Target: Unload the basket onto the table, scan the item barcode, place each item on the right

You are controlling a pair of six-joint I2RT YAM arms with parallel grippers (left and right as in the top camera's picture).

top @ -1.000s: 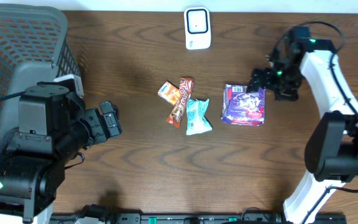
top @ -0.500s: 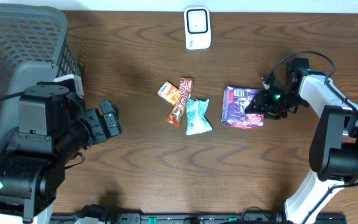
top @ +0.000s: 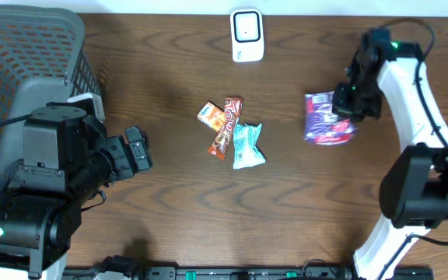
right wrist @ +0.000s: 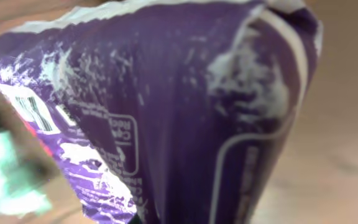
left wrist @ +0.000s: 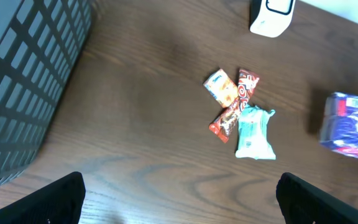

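Note:
A purple snack packet [top: 327, 118] hangs above the table at the right, and my right gripper [top: 347, 105] is shut on its right edge. In the right wrist view the purple packet [right wrist: 166, 112] fills the frame and hides the fingers. It also shows blurred at the right edge of the left wrist view [left wrist: 350, 122]. The white barcode scanner [top: 247, 35] stands at the back centre of the table. My left gripper [top: 138, 150] is open over bare wood at the left, its fingers [left wrist: 64, 198] wide apart with nothing between them.
An orange packet [top: 211, 115], a red bar [top: 225, 126] and a teal packet [top: 247, 145] lie clustered mid-table. A grey mesh basket [top: 22, 62] fills the back left corner. The scanner [left wrist: 271, 14] shows at the top of the left wrist view.
My right gripper came down on the purple packet, shut on it and raised it to the right, off its spot beside the teal packet. The left arm stayed still.

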